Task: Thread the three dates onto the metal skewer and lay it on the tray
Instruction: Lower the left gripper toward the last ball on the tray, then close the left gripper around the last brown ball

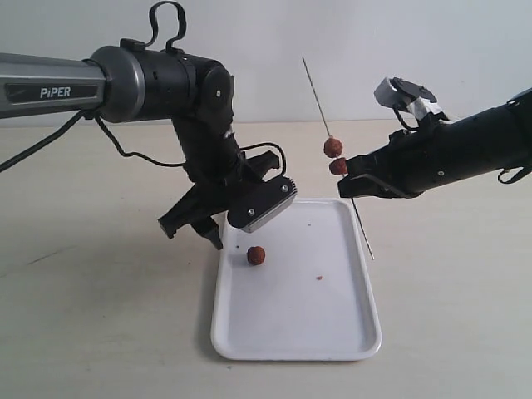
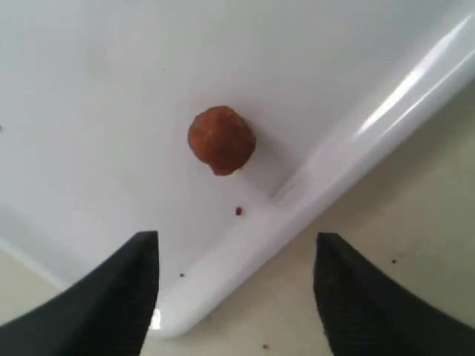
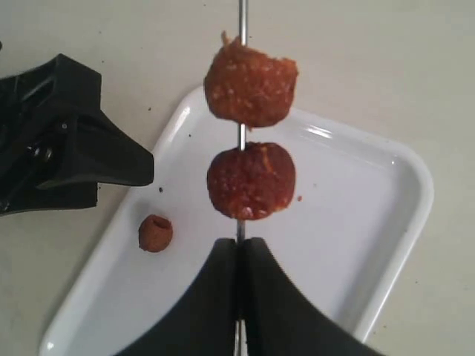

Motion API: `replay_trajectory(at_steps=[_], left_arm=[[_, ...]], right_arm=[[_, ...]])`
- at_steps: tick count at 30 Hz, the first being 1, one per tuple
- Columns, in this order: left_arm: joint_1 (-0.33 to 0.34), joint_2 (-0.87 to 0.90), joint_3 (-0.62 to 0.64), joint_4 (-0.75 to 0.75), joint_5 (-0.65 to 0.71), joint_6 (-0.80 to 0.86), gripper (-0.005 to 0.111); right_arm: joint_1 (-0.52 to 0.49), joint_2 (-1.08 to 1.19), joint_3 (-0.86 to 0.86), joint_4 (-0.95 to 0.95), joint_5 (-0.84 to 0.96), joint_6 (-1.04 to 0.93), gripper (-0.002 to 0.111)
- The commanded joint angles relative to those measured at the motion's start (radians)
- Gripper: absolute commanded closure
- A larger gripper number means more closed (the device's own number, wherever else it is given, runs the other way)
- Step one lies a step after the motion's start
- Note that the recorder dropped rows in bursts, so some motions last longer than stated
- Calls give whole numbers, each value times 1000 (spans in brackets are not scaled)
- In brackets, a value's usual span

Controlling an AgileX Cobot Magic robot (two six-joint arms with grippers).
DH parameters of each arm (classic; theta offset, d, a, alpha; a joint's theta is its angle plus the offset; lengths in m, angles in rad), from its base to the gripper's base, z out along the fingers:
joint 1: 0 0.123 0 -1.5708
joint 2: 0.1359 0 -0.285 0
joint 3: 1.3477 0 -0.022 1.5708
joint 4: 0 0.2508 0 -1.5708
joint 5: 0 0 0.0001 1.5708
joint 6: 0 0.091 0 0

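On the tray (image 1: pixel 349 332), the third date (image 1: pixel 256 255) sits loose by the left rim, with your left claw (image 1: pixel 194 233) about half open right above it. Clip that rim while closing and the date probably rolls away. Further back, your right claw (image 3: pixel 239 248) pinches the skewer (image 1: pixel 316 91) with two dates (image 1: pixel 332 148) threaded. That thin grip could swivel. Its lower tip's hard to see.

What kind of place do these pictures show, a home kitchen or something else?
Probably a robotics test bench, not a kitchen: the black left arm and right arm work over a pale table before a plain white wall, with a tray and skewer.
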Motion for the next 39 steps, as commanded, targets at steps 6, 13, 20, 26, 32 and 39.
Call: replay_trajectory(at_steps=[6,13,20,26,32,39], left_arm=[[-55,-6,5,16,-58,138,46],[-67,-6,5,64,-62,161,46],[-70,-6,10,155,-57,161,46],[-109,-6,91,229,-150,161,48],[-128,-6,135,293,-226,161,53],[-130,-6,135,229,-228,161,53]], right_arm=[[-7,-3,-10,-8,-7,-9,108],[-7,-3,-10,-10,-7,-9,108],[-7,-3,-10,-10,-11,-9,108],[-7,-3,-10,-10,-33,-9,108],[-7,-3,-10,-7,-37,-9,108],[-7,-3,-10,-7,-37,-9,108]])
